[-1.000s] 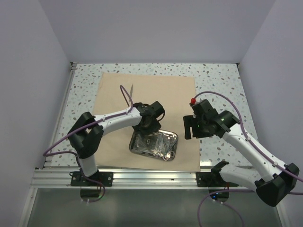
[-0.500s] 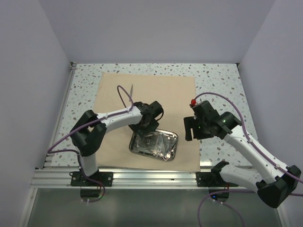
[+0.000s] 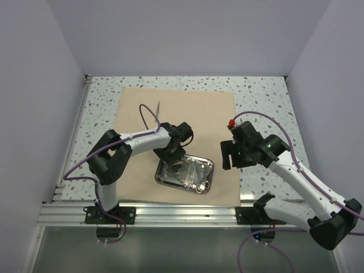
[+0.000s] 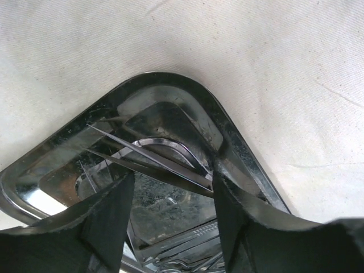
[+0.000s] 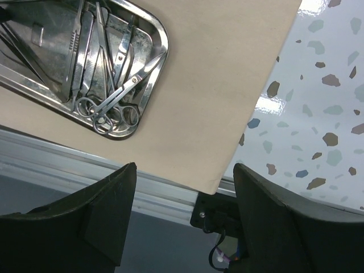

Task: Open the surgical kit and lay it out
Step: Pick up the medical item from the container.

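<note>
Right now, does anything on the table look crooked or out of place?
The steel tray sits skewed to the edges of the cloth. Inside, the instruments lie heaped, and one pair of scissors rests its tips against the rim. Nothing has spilled.

A speckled terrazzo table [image 3: 261, 96] with an aluminium rail [image 3: 182, 213] along its near edge

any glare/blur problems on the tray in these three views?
Top external: sharp, even light, but the tray is mirror-bright and its instruments merge with reflections. Left wrist: tray interior dark with reflections; left gripper fingers out of focus. Right wrist: scissors crisp, glare patch on the table, right gripper fingers soft silhouettes.
</note>
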Robot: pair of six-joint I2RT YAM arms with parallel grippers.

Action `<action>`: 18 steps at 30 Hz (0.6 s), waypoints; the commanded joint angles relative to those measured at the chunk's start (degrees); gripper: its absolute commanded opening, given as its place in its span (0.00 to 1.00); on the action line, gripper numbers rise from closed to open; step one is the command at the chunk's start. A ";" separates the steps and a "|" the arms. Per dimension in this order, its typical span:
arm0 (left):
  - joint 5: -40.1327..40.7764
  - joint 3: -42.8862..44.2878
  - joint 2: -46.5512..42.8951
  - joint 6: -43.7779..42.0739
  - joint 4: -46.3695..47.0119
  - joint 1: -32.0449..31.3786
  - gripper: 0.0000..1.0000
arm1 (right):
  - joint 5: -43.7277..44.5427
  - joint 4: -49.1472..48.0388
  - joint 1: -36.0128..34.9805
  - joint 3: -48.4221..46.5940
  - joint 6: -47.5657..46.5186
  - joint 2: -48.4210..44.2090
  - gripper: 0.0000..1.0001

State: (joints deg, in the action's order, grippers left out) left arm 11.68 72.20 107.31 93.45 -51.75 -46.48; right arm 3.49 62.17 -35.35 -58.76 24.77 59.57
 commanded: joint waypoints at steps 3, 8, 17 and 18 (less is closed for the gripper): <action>0.62 0.48 2.56 -1.43 2.70 0.69 0.45 | 0.03 0.67 -0.24 -1.62 -1.13 -1.04 0.72; 0.71 1.54 2.29 -4.23 3.23 1.04 0.21 | 0.64 0.67 -0.24 -1.71 -0.87 -1.21 0.72; 1.67 2.23 -3.06 -14.76 4.73 0.95 0.00 | 2.49 0.67 -0.33 -1.71 0.10 -2.27 0.72; 2.37 4.33 -4.55 -16.27 4.03 0.95 0.00 | 2.75 0.67 -0.24 -1.71 0.27 -2.27 0.72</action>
State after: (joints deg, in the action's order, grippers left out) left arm 10.55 73.17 107.63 83.29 -48.05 -45.76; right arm 4.69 62.22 -35.35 -58.78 24.86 58.52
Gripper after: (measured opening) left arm 0.014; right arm 0.723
